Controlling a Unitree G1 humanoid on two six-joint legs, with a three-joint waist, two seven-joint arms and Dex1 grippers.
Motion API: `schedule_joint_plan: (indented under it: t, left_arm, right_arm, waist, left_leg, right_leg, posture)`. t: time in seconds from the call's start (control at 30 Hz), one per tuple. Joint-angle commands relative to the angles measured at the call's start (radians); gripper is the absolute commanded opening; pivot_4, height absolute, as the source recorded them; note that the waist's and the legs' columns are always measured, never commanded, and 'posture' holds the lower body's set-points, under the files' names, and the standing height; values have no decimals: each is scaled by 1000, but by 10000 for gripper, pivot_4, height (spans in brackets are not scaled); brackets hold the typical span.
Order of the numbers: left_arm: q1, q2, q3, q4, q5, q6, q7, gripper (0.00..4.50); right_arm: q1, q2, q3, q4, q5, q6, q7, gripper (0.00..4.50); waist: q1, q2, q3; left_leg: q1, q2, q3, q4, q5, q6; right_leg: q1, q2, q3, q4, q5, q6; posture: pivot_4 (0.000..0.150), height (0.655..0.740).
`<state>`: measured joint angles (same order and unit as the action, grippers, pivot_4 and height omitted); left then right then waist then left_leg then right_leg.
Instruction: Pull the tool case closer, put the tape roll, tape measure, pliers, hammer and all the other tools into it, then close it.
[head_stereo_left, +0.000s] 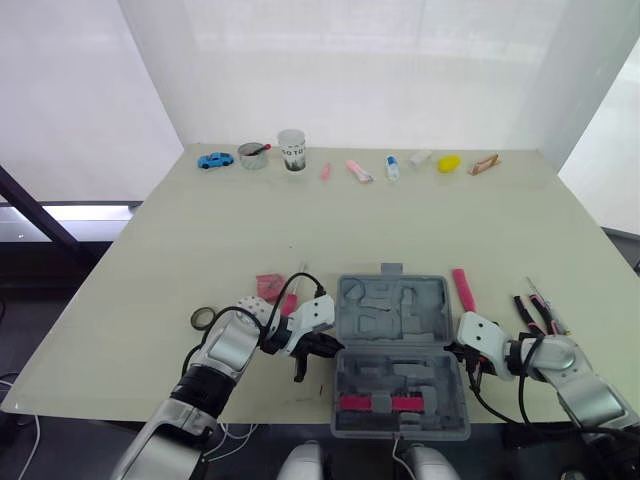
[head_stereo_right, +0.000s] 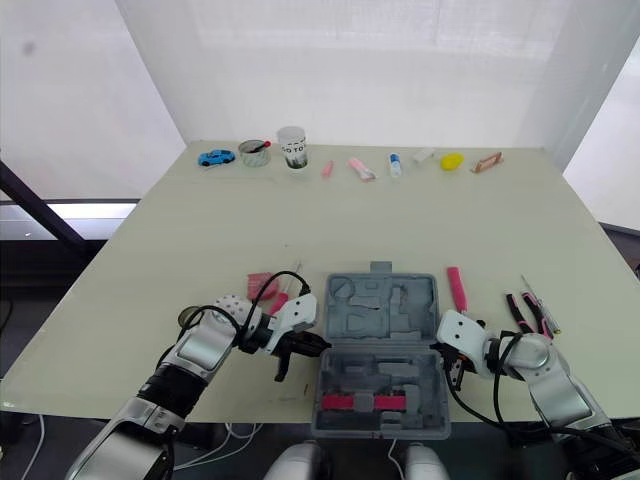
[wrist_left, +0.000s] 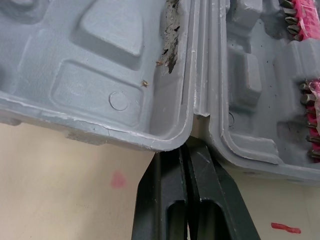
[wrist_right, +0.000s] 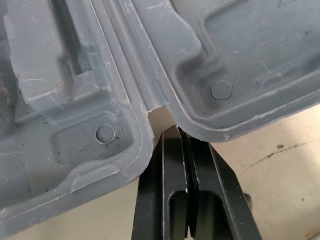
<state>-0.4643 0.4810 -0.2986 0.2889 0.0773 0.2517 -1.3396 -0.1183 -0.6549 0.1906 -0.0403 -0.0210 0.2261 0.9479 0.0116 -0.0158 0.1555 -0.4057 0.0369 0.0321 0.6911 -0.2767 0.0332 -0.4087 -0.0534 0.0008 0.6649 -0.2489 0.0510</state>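
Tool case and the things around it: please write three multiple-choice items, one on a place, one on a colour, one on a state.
1. Where do the pliers lie, seen from the tool case?
A. to its left
B. to its right
C. inside it
2. What colour is the toy car?
A. blue
B. yellow
C. green
3. The tool case is:
A. shut
B. open and flat
C. standing on edge
Answers: B, they lie beyond its right side; A, its body is blue; B, both moulded halves face up.
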Motion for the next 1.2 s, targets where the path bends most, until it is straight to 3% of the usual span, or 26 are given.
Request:
schedule_joint_plan:
  t: [0.03, 0.63, 1.2]
  left_arm:
    - [3, 18, -27, 5, -13, -17, -13, 919]
    - [-9, 69, -30, 36, -49, -31, -19, 919]
    - [33, 104, -20, -57, -95, 24, -6, 919]
  right_arm:
    - [3, 30, 29, -70, 20, 13, -5, 0]
    - [25, 40, 25, -58, 3, 13, -45, 0]
    - [16, -5, 0, -47, 36, -13, -30, 0]
  waist:
    - [-3, 0, 0]
    - [-24, 0, 0]
    - [-23, -1, 0]
  left_leg:
    - [1, 0, 0, 0, 0, 0]
    - [8, 1, 3, -3, 0, 0]
    - [8, 1, 5, -3, 0, 0]
  right_leg:
    - [0, 1, 1, 0, 0, 0]
    - [0, 2, 11, 4, 0, 0]
    - [0, 2, 12, 4, 0, 0]
  posture:
    - [1500, 7400]
    - [1500, 7400]
    - [1500, 7400]
